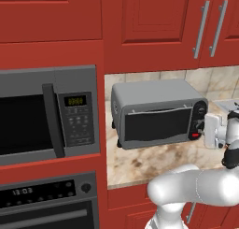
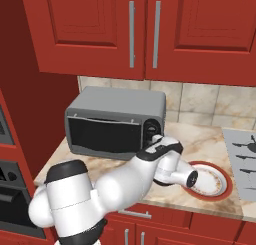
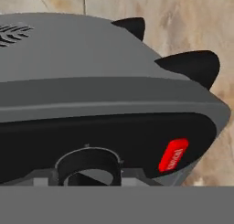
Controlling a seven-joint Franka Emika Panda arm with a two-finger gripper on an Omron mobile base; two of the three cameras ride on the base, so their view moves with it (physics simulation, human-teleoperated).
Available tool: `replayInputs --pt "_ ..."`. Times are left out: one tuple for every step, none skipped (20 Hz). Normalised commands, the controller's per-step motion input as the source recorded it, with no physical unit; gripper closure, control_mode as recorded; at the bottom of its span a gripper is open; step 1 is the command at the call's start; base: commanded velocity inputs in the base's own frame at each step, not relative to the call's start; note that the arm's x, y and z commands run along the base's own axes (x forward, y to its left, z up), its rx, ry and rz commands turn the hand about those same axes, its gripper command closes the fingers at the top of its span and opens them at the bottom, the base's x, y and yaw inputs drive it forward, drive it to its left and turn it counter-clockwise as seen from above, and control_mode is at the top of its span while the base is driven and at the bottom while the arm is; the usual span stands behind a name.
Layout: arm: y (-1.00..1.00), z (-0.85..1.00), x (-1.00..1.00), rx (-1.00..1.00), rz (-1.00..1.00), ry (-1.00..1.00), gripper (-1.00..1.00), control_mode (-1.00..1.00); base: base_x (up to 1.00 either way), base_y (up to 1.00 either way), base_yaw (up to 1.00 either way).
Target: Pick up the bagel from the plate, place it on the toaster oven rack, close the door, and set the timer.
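The grey toaster oven (image 1: pixel 154 99) (image 2: pixel 115 101) stands on the counter with its dark glass door (image 1: pixel 156 125) (image 2: pixel 102 134) closed. The rack and the bagel are hidden. The white plate with a red rim (image 2: pixel 220 186) lies bare to the oven's right. My gripper (image 1: pixel 201 126) (image 2: pixel 152 136) is pressed up to the black side panel at the knobs. In the hand view a round knob (image 3: pixel 87 166) sits right at the bottom, with the red button (image 3: pixel 173 154) beside it. How the jaws stand around the knob is hidden.
A built-in microwave (image 1: pixel 28 116) and a wall oven (image 1: pixel 42 200) fill the cabinet left of the counter. Red upper cabinets (image 2: pixel 140 34) hang above. A cooktop edge (image 2: pixel 245 159) lies right of the plate.
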Motion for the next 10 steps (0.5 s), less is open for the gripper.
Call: replayInputs --pt "0.00 -0.31 -0.04 0.40 -0.51 0.15 1.00 -1.00 0.00 0.00 0.00" --pt "0.00 -0.31 -0.05 0.41 -0.49 0.12 1.00 -1.00 0.00 0.00 0.00" --pt "0.00 -0.32 -0.07 0.39 -0.49 0.10 1.00 -1.00 0.00 0.00 0.00" --pt "0.00 -0.34 -0.08 0.40 -0.49 0.09 1.00 -1.00 0.00 0.00 0.00" --pt "0.00 -0.32 -0.06 0.40 -0.49 0.09 1.00 -1.00 0.00 0.00 0.00" --pt "0.00 -0.33 -0.03 0.40 -0.50 0.09 1.00 -1.00 0.00 0.00 0.00" --pt "0.00 -0.33 0.00 0.40 -0.51 0.09 1.00 -1.00 0.00 0.00 0.00" --pt "0.00 -0.34 0.00 0.40 -0.51 0.11 1.00 -1.00 0.00 0.00 0.00" --pt "0.00 -0.34 0.00 0.40 -0.52 0.10 1.00 -1.00 0.00 0.00 0.00" --pt "0.00 -0.33 0.00 0.40 -0.52 0.10 1.00 -1.00 0.00 0.00 0.00"
